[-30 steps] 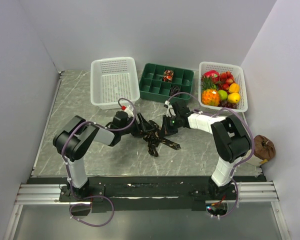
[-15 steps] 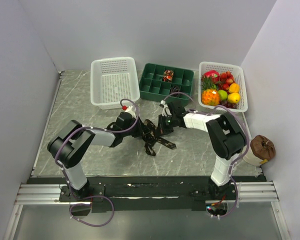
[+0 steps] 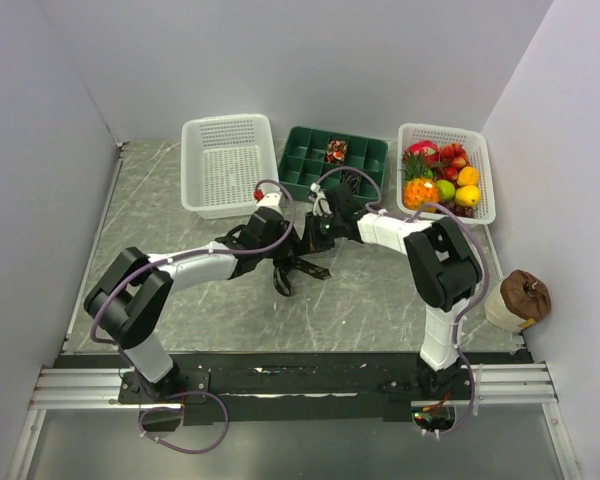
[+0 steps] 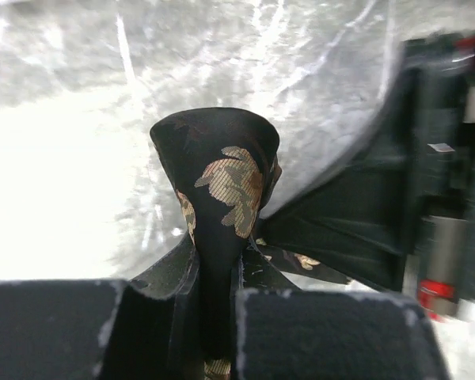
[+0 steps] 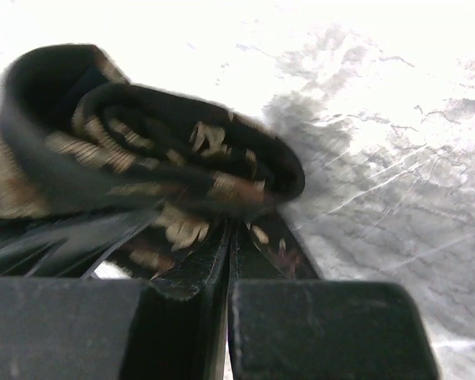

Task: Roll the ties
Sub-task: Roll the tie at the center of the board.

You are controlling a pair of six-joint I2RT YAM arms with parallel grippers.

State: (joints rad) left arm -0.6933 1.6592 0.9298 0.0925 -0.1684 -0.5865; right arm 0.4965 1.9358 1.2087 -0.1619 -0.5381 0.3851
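Now | left gripper (image 4: 218, 305): pinched on a fold of the black-brown fabric necktie with tan speckles (image 4: 222, 182) | right gripper (image 5: 228, 293): clamped beside its loose coil | necktie: mid grey marbled table (image 3: 170, 210), toward far edge

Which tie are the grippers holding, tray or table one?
The dark tan-flecked tie on the table: left gripper and right gripper both pinch it. The reddish coil sits untouched in the green tray.

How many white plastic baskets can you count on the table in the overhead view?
2. One white basket, empty, sits left of the green tray; the other basket, holding fruit, sits right of it. None appears hidden.
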